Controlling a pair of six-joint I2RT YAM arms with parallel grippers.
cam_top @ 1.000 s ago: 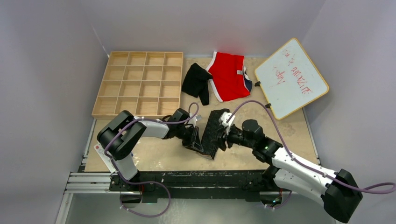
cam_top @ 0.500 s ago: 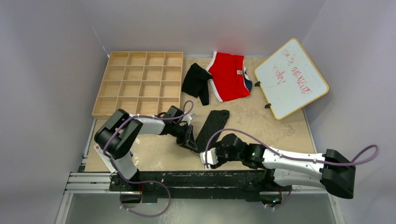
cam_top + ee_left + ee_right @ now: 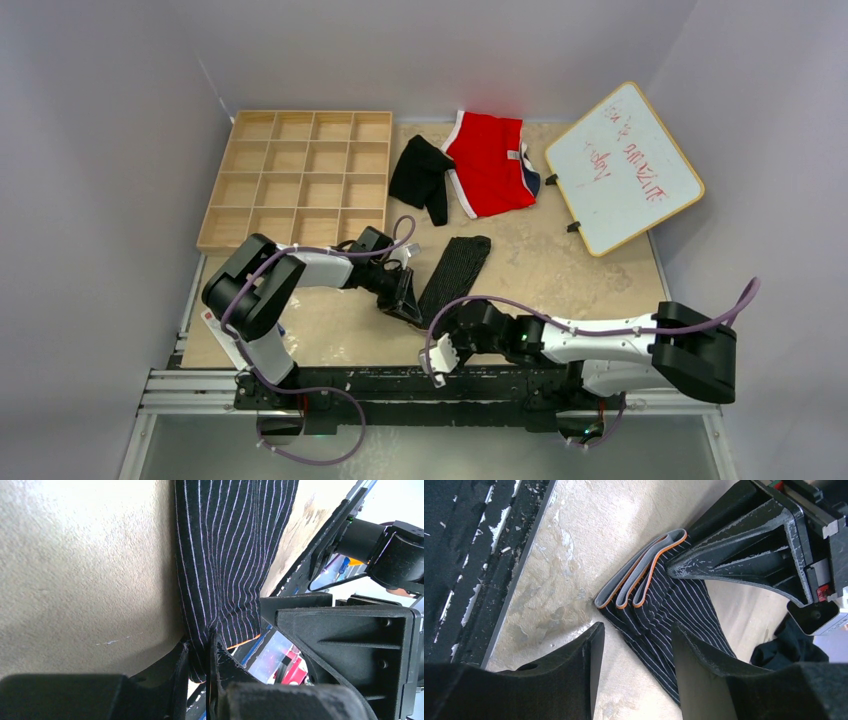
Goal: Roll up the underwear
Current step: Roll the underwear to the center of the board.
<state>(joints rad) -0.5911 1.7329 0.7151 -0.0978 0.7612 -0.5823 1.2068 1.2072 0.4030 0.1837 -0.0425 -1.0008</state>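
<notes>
Left wrist: left claw [image 3: 200, 652] pinches the folded striped underwear [image 3: 225, 555]; right claw [image 3: 636, 630] open, empty beside it; no roll yet.

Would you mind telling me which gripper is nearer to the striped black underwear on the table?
Left. The left gripper has its jaws shut on the striped underwear near its waistband end. The right gripper sits just off that end by the table's front edge, jaws open, apart from it.

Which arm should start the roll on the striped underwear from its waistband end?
Right. The right gripper faces the folded waistband with open, empty jaws; the left gripper is shut on the striped underwear.
</notes>
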